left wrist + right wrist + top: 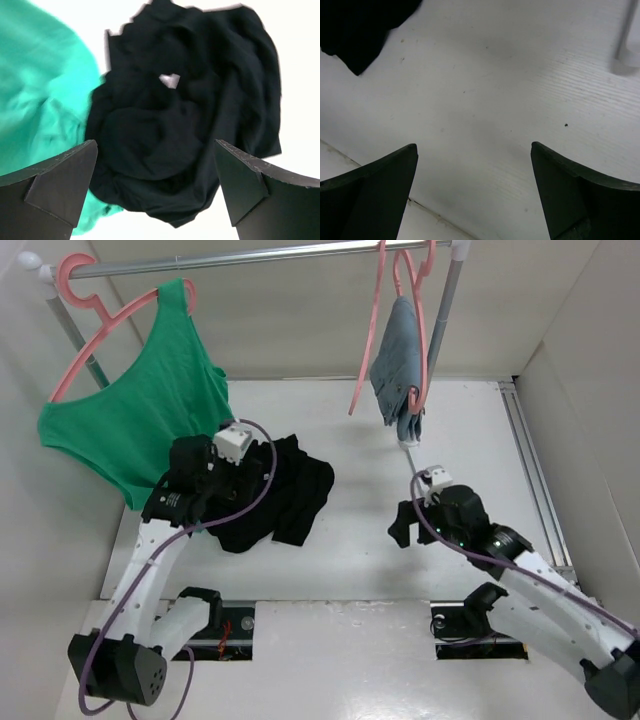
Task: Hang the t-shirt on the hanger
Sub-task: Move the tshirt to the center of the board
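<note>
Left wrist view: saw t-shirt (185, 125) crumpled on counter (300, 75), just beside green tank top (40, 100). Hovered left tool (155, 150) above it, spread apart, empty. Hung right tool (474, 150) over counter, spread apart too.

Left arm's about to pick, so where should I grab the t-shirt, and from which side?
Pinch the fold by the white label, coming straight down. The t-shirt lies in a crumpled heap with no raised edge, and the label likely marks the neck. The open left gripper hangs above it; avoid the tank top beside it.
</note>
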Controlling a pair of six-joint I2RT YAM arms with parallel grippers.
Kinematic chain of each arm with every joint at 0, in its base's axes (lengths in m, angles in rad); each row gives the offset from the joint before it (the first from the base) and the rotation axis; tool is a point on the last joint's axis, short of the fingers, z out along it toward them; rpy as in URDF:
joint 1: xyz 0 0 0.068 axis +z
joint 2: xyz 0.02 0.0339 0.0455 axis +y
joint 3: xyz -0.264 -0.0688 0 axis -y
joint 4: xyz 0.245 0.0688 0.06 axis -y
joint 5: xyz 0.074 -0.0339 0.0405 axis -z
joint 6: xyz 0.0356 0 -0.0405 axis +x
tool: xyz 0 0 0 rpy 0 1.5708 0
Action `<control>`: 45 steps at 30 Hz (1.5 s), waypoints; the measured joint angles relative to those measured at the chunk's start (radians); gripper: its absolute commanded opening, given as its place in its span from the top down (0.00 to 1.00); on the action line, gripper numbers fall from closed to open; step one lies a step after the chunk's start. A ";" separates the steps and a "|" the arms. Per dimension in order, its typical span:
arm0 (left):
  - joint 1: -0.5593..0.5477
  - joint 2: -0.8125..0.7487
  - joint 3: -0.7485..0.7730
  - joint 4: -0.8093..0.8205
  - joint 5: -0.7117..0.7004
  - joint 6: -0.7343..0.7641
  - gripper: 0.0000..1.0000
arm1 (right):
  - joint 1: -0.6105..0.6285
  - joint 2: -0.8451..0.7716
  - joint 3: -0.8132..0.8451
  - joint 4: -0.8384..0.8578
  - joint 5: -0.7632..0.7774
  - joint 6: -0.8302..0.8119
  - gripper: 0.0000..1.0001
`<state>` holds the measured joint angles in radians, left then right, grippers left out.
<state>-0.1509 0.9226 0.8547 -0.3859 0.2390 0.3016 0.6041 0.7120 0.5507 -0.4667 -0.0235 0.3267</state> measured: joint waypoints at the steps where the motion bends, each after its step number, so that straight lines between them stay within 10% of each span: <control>1: -0.028 0.019 0.015 -0.024 0.012 0.046 0.01 | 0.007 0.053 0.007 0.025 -0.015 -0.017 0.01; 8: -0.137 0.116 -0.016 -0.074 -0.011 0.195 0.17 | 0.151 0.377 0.089 0.187 -0.048 -0.072 0.01; 19: -0.136 0.172 -0.090 -0.036 -0.098 0.221 0.10 | 0.188 0.884 0.416 0.460 -0.119 -0.011 0.02; 23: -0.136 0.124 -0.089 -0.016 -0.121 0.213 0.07 | 0.197 1.063 0.561 0.515 -0.153 0.018 0.21; 27: -0.135 0.051 -0.084 -0.014 -0.139 0.209 0.04 | 0.197 1.199 0.641 0.552 -0.198 0.032 0.73; 30: -0.127 0.032 -0.076 -0.014 -0.145 0.206 0.04 | 0.188 1.220 0.613 0.552 -0.230 0.024 1.00; 45: -0.155 0.340 -0.011 0.012 -0.107 0.167 0.08 | 0.341 0.790 0.284 0.195 -0.217 -0.215 1.00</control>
<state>-0.3058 1.2629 0.8440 -0.3737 0.1322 0.4683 0.9447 1.5021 0.8349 -0.2722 -0.2405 0.1116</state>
